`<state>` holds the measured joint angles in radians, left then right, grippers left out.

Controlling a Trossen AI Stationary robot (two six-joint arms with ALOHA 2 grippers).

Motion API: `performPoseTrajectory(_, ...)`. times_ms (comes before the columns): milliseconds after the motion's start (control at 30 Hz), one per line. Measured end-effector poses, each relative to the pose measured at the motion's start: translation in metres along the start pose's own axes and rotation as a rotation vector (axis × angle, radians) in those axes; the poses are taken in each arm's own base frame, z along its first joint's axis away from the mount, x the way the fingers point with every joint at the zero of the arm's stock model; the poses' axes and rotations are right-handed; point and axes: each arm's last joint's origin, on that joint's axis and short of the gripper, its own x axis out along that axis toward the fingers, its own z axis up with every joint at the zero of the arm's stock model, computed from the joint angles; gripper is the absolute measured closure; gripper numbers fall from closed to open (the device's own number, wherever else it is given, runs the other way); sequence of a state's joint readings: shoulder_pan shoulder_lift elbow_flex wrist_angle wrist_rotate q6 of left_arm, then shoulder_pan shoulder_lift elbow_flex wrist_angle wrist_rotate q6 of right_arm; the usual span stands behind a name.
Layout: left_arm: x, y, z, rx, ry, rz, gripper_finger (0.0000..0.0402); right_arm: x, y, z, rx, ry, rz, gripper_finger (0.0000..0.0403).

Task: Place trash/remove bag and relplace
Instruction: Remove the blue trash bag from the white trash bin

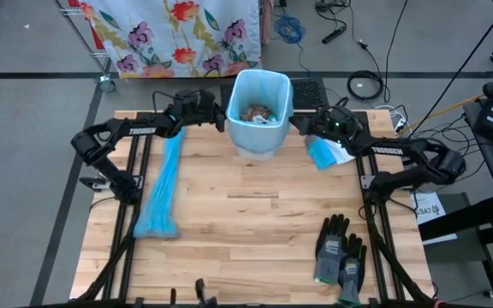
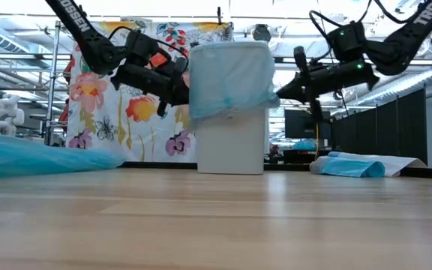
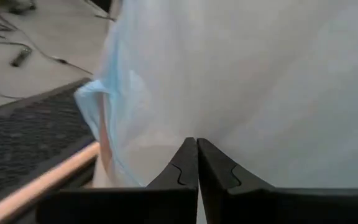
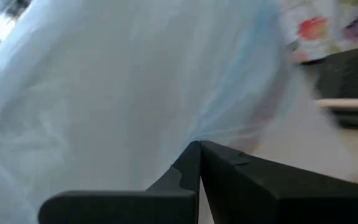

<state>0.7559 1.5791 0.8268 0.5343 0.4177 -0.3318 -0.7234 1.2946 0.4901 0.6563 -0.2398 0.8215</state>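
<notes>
A white bin (image 2: 231,142) stands at the table's far middle, lined with a light blue bag (image 2: 231,79) whose edge is folded down over the rim. Trash (image 1: 258,112), brown and white scraps, lies inside the bin. My left gripper (image 2: 186,96) is shut against the bag's overhang on the bin's left side. My right gripper (image 2: 280,94) is shut on the overhang on the bin's right side. Both grippers point nearly level at the bin. My left gripper comes level from the table's left, its shut fingertips (image 3: 191,155) on the bag's film (image 3: 194,124) on the bin's left wall. Film between them does not show plainly. My right gripper pinches the bag's overhang (image 4: 213,127) between its fingertips, level from the table's right. The film is drawn to a point there, with folds fanning out from it.
A long folded blue bag (image 1: 163,184) lies on the table's left half. A blue-and-white packet (image 1: 323,152) lies right of the bin. A pair of grey-black gloves (image 1: 339,252) lies near the front right. A floral cloth (image 1: 178,34) hangs beyond the far edge.
</notes>
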Motion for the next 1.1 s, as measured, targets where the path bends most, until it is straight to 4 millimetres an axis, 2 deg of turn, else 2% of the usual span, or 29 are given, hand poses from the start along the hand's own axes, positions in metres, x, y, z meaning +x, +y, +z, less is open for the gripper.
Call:
performPoseTrajectory(167,0.002,-0.01,-0.005,-0.005,0.07,-0.158,0.0401,0.013,0.017,-0.008,-0.034,0.069,0.057,0.0403)
performPoseTrajectory(400,-0.004,-0.029,-0.012,-0.048,0.194,-0.176,0.0401,0.017,0.037,-0.035,-0.003,0.213,0.094,0.0403)
performPoseTrajectory(567,-0.026,-0.046,-0.012,-0.062,0.33,-0.196,0.0401,0.014,0.055,-0.06,0.018,0.334,0.143,0.0403)
performPoseTrajectory(833,-0.078,-0.088,-0.007,0.121,0.443,-0.276,0.0402,-0.008,0.088,-0.098,0.004,0.331,0.027,0.0403)
performPoseTrajectory(1100,-0.108,-0.117,-0.023,0.139,0.521,-0.298,0.0402,-0.032,0.12,-0.134,0.046,0.321,0.04,0.0403)
